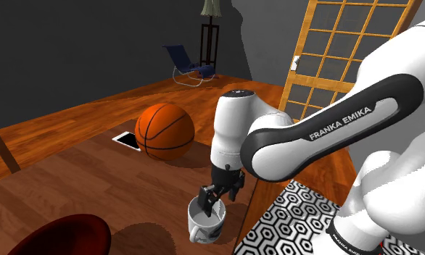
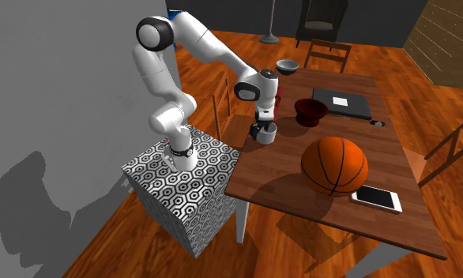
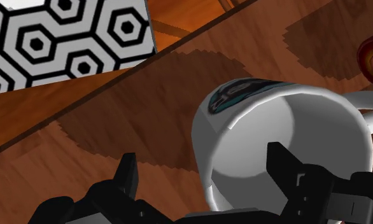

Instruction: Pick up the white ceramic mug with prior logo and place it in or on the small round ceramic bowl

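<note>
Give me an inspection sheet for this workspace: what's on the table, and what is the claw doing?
Surface: wooden table, no spills seen.
Job's things: white mug with a logo, upright near the table edge by the stand; small grey bowl at the far corner in the second exterior view.
Clutter: basketball, phone, dark red bowl, dark flat laptop-like item.
Grippers: gripper open, one finger inside the mug, one outside, not clasping.
Cables: nothing seen.
Surroundings: wooden floor, chair, hexagon-patterned stand.
</note>
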{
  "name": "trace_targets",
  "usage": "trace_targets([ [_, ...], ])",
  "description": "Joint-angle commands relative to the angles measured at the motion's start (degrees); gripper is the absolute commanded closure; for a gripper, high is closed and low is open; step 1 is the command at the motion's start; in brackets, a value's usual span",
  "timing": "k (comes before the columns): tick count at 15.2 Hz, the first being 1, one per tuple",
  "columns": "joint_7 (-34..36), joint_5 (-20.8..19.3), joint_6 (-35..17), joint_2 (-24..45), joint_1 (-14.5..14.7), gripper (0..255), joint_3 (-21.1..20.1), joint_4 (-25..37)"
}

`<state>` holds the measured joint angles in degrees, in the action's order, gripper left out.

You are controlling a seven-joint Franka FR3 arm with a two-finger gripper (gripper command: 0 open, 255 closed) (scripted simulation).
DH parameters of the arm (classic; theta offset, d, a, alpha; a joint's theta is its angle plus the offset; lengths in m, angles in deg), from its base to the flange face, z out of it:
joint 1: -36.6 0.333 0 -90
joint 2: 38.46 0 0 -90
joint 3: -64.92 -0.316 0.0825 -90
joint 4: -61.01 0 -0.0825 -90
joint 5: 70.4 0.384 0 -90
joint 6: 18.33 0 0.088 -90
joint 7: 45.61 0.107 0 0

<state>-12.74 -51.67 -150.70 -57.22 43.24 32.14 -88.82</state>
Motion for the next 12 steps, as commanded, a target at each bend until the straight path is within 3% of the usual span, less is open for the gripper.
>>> trace_targets([
  [1, 0.26, -0.16, -1.57, 1.12, -0.12, 0, -0.47, -0.44],
  [8, 0.26, -0.16, -1.56, 1.12, -0.11, 0, -0.46, -0.44],
  [9, 0.26, -0.16, -1.56, 1.12, -0.11, 255, -0.46, -0.44],
  [12, 0.26, -0.16, -1.56, 1.12, -0.11, 255, -0.46, -0.44],
])
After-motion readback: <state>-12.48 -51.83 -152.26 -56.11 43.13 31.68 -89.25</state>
